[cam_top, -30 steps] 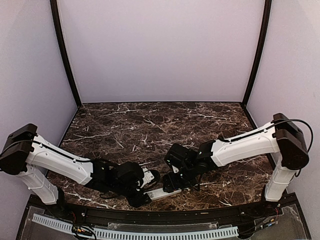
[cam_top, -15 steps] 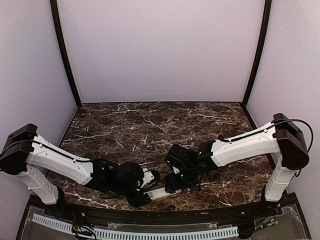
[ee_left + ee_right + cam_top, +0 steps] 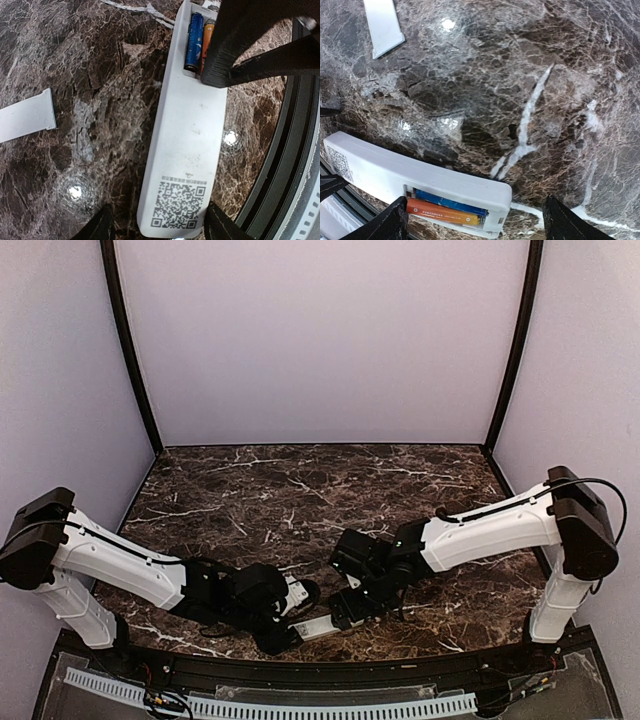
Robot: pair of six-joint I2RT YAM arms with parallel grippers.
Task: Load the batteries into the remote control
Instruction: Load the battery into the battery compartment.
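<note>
Two batteries (image 3: 193, 40) seated side by side in the open bay of the remote control (image 3: 187, 145), face-down on the table (image 3: 75, 75) — left jaws spread astride its coded end, seemingly to steady it, right jaws wide apart over the bay, neither gripping anything — cover (image 3: 25, 117) lying apart.

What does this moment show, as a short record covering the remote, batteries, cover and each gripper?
remote control: lies back up, battery compartment open
batteries: blue battery and orange-red battery side by side in the compartment
cover: loose white panel on the marble table, apart from the remote control
left gripper: open, fingers either side of the end with the QR code
right gripper: open, over the compartment end, one finger by the orange-red battery
</note>
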